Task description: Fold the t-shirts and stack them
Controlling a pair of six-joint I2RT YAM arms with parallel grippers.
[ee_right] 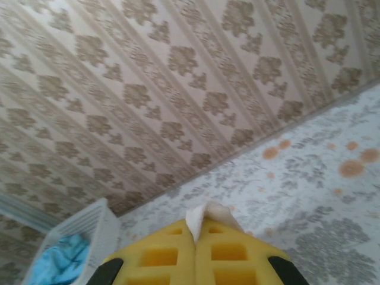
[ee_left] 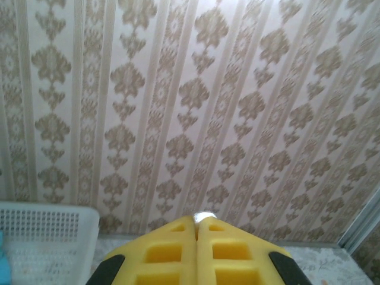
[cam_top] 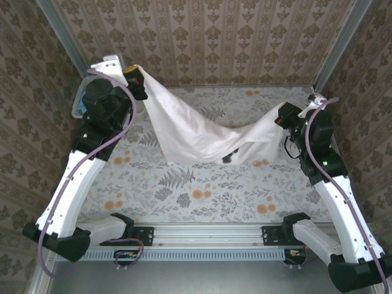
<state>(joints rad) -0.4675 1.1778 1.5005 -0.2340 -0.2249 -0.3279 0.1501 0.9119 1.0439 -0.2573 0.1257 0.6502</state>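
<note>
While both arms hold the cream-white t-shirt off the table, the top external view shows it hanging as a sagging sheet between them over the far half of the surface. The left gripper, at about 10 o'clock, is clamped on one corner and carries it high. The right gripper, at about 3 o'clock, is clamped on another corner, lower down. The lowest fold droops toward the centre, and it is not clear whether it touches the tabletop.

From the left wrist, the yellow pads are pressed together with a sliver of white cloth pinched at their tip. The white basket sits at 8 o'clock.

From the right wrist, the pads are likewise closed on a small tuft of the same shirt. At 8 o'clock the basket holds the sky-blue t-shirt, which waits its turn.

The step in hand looks like spreading the shirt for folding. It would go best if the two corners were brought level and drawn apart until the sag is gone. The hanging edge should then be laid down first and the cloth drawn flat, without tugging so hard that a corner slips free.
</note>
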